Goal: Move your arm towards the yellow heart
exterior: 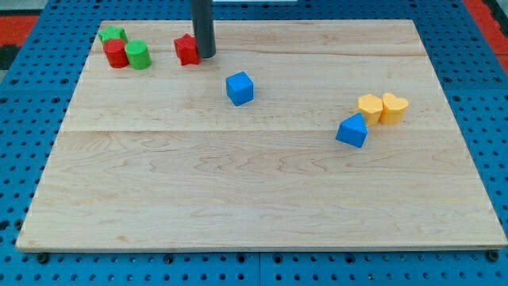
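Observation:
The yellow heart (pixel 394 107) lies at the view's right, touching a yellow hexagonal block (pixel 370 106) on its left. A blue triangular block (pixel 352 131) sits just below the two. My tip (pixel 206 56) is at the view's top, left of centre, touching the right side of a red star-shaped block (pixel 186 49). The yellow heart is far to the right of the tip and lower in the view. A blue cube (pixel 240 88) lies between them, nearer the tip.
At the view's top left stand a green block (pixel 113 35), a red cylinder (pixel 117 54) and a green cylinder (pixel 138 56), close together. The wooden board (pixel 262 199) rests on a blue perforated table.

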Robot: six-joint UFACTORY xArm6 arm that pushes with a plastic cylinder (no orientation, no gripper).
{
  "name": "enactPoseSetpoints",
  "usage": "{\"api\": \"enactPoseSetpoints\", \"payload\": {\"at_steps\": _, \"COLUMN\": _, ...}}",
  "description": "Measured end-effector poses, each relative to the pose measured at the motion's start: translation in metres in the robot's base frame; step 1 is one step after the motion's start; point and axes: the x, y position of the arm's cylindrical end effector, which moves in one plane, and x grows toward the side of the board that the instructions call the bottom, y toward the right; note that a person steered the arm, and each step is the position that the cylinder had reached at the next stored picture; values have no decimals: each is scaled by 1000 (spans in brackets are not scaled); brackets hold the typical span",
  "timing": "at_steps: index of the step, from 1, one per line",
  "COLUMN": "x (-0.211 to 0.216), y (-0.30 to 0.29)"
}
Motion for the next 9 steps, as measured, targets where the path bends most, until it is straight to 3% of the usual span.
{"api": "enactPoseSetpoints", "payload": {"at_steps": 9, "x": -6, "y": 70}}
